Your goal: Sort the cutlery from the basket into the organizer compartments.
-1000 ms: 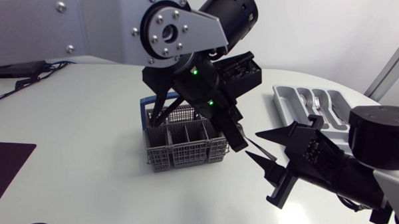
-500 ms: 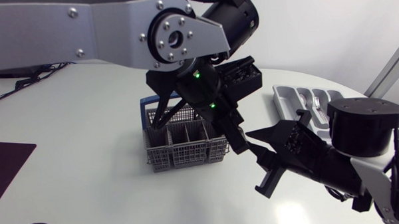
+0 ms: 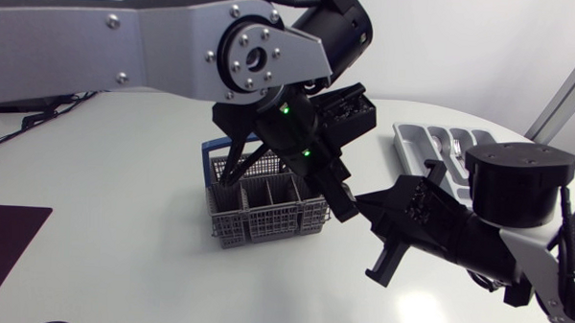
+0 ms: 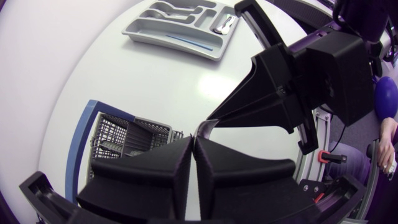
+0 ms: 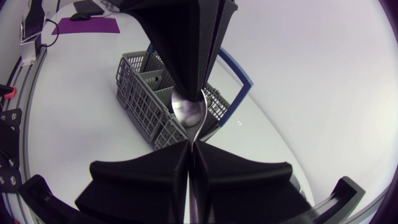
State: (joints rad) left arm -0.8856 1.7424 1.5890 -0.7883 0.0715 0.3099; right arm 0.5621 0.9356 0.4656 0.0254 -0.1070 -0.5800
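A metal spoon [image 5: 186, 112] hangs in the air to the right of the grey wire basket [image 3: 266, 214], gripped from both ends. My left gripper [image 4: 193, 142] reaches over the basket and is shut on the spoon's bowl end [image 4: 205, 127]. Facing it from the right, my right gripper [image 5: 191, 148] is shut on the handle. In the head view the two grippers [image 3: 355, 206] meet tip to tip and hide the spoon. The grey organizer [image 3: 432, 147] lies at the back right with some cutlery in its compartments.
The basket [image 5: 149, 93] has a blue handle and stands near the table's middle. A dark purple mat [image 3: 2, 238] lies at the front left. Bare white table lies between the basket and the organizer [image 4: 180, 28].
My right gripper has moved left up to the left gripper's tips and shut its fingers on the spoon's handle. The left arm has hardly moved.
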